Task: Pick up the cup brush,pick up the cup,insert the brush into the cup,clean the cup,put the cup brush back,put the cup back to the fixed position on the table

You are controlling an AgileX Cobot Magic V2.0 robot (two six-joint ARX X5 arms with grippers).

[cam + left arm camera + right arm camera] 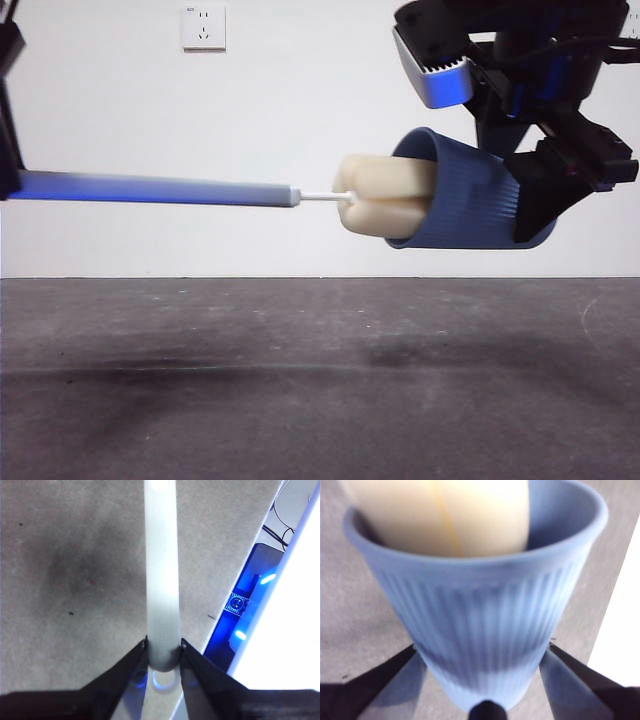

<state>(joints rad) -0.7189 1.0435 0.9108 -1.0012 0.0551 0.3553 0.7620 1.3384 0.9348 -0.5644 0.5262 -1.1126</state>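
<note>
Above the table (pixel 300 380), our left gripper (pixel 163 652) clamps the brush (pixel 385 195), its sponge entering at 9 o'clock the cup (pixel 470 200) clenched by our right gripper (pixel 482 652).

The front view is taken from low down, near table (pixel 320 380) height, looking level across it toward a white wall. The left wrist view is aimed down along the brush (pixel 161 580) handle, very close. The right wrist view is pressed close to the cup (pixel 480 615). Brush head and cup are shared with the front view.
</note>
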